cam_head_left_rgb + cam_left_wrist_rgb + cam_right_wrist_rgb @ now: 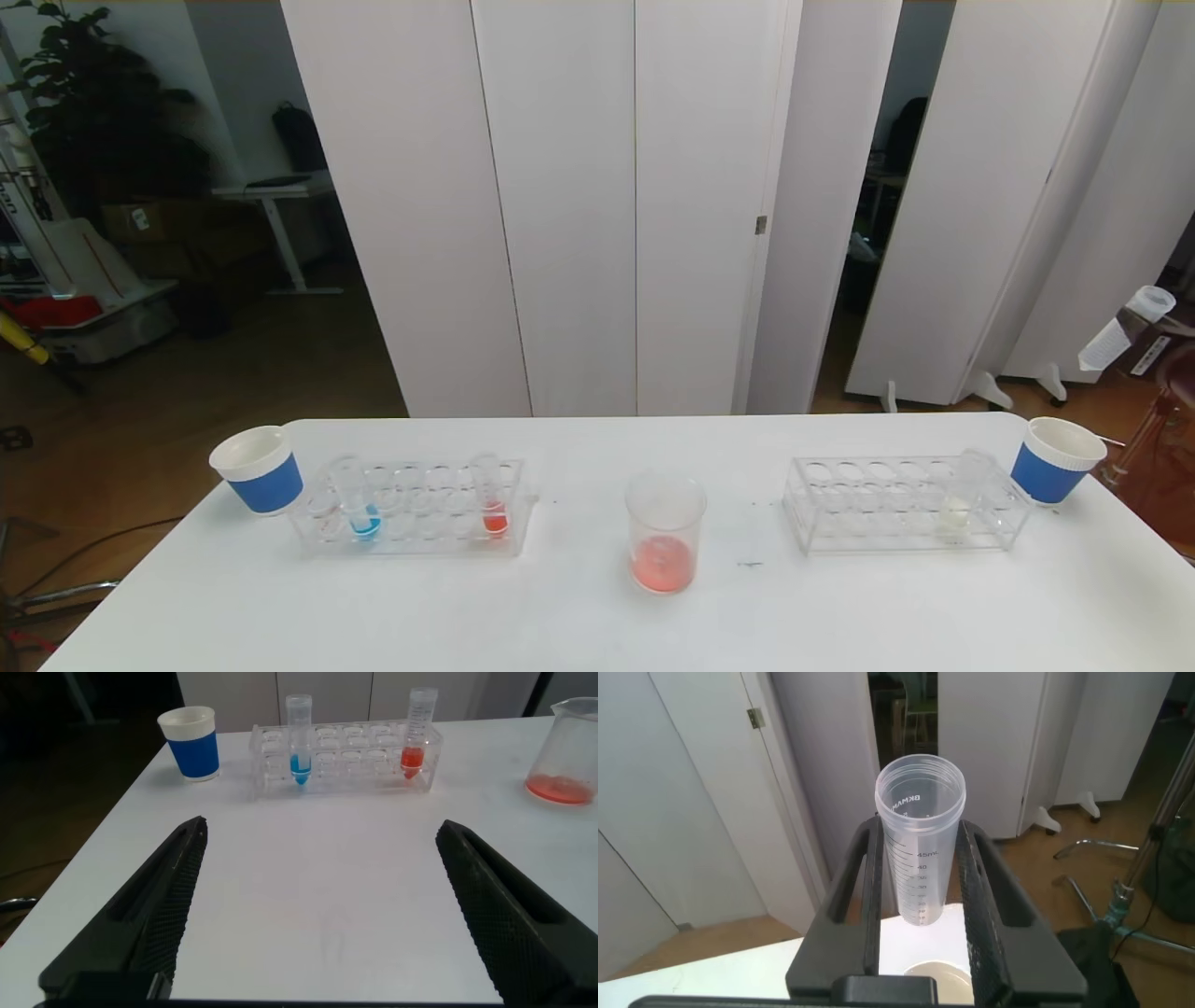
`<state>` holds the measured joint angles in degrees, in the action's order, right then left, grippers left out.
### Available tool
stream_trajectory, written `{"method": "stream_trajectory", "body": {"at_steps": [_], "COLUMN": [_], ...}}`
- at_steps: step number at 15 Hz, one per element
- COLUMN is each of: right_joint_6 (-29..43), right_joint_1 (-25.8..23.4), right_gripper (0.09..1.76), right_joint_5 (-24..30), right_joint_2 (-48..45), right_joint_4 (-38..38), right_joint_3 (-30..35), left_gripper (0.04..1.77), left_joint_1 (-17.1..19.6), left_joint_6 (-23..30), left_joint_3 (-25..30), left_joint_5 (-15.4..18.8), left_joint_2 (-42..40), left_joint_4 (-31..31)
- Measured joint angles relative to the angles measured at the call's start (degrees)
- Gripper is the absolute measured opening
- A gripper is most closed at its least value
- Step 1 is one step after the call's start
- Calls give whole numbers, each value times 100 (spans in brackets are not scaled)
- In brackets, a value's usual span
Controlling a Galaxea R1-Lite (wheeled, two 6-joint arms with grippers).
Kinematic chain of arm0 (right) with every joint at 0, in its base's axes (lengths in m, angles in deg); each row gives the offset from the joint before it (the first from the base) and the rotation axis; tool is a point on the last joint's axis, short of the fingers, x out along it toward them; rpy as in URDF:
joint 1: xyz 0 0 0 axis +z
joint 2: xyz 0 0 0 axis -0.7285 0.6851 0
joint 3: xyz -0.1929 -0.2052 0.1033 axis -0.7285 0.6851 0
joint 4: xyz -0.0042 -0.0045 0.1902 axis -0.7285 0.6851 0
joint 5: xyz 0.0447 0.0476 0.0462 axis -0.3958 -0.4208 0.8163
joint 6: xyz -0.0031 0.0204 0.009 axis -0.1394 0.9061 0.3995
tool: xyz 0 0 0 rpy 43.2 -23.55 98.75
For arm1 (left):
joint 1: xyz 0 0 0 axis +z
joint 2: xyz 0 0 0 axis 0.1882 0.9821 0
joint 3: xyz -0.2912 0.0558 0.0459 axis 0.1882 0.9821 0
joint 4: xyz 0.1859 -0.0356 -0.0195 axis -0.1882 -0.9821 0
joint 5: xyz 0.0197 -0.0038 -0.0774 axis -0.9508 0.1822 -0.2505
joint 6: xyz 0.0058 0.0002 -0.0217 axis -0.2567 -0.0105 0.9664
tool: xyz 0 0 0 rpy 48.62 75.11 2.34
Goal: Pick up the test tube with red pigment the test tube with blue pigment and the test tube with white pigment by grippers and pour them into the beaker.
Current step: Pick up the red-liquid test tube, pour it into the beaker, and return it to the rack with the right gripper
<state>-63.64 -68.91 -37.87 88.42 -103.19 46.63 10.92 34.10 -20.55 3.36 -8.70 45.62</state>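
Observation:
The beaker (664,532) (565,751) stands mid-table with orange-red liquid at its bottom. In the clear left rack (411,509), the test tube with blue pigment (359,504) (299,742) and the test tube with red pigment (494,509) (418,742) stand upright. The test tube with white pigment (962,499) stands in the right rack (896,504). My right gripper (920,826) is shut on an empty graduated clear tube (920,840), which shows tilted above the table's far right corner (1125,327). My left gripper (322,829) hangs open over bare table in front of the left rack.
A blue-and-white paper cup (259,469) (192,742) stands left of the left rack. Another cup (1058,459) stands at the far right corner, its rim (938,975) under the held tube. White panels stand behind the table (597,616).

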Motion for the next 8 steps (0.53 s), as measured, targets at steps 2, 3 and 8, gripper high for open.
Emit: {"method": "stream_trajectory", "body": {"at_steps": [2, 3, 8], "right_joint_6": [1, 1, -7], "right_joint_1": [-15, -22, -26], "right_gripper": [59, 59, 59], "right_joint_5": [6, 6, 27], "right_joint_2": [210, 282, 521], "right_joint_4": [-154, -193, -466], "right_joint_3": [56, 150, 789], "left_gripper": [175, 175, 175], "left_joint_1": [0, 0, 0], "left_joint_6": [0, 0, 2], "left_joint_3": [0, 0, 0], "left_joint_5": [0, 0, 0], "left_joint_2": [0, 0, 0], "left_joint_4": [2, 2, 2]}}
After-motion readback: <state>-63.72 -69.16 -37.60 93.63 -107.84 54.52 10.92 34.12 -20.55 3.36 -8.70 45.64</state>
